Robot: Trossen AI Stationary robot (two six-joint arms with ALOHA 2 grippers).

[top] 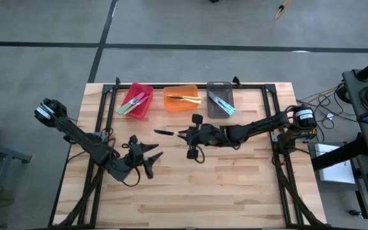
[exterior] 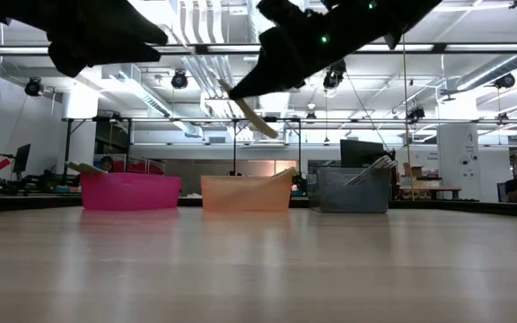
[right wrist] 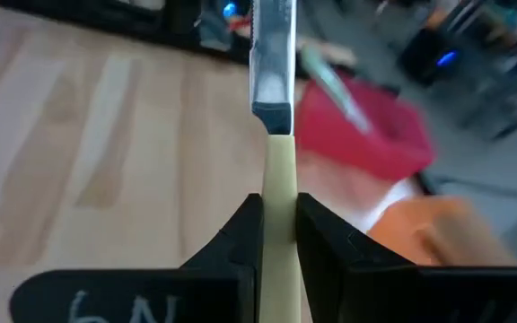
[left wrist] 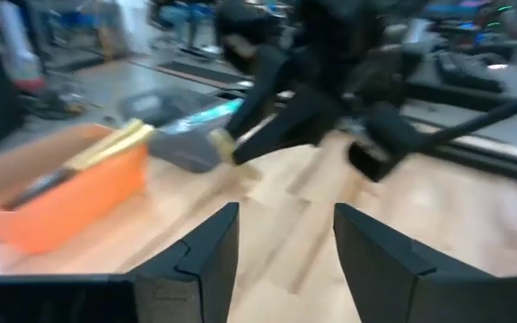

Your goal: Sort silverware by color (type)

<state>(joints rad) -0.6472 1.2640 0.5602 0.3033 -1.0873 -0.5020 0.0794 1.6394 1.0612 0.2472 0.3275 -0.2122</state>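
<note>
Right gripper [right wrist: 279,224] clamped on the pale yellow knife [right wrist: 273,90], ready for the left gripper.

Right wrist view: pinches the yellow handle between both fingers, blade out in front, red bin [right wrist: 366,126] and orange bin [right wrist: 438,233] past it. Left wrist view: left gripper [left wrist: 285,251] part open with nothing in it, facing the other arm and the knife. High view: holds the knife over the middle of the table [top: 235,185], near the orange bin with the yellow pieces; left gripper just left of the middle, close to the knife tip; green pieces [top: 131,103] in red, blue pieces [top: 222,103] in the grey bin [top: 211,110]. Low view: hangs up in the air, knife tilted down. Looks like the handover step. Next, most likely: the left gripper takes the knife, then the right fingers open.
</note>
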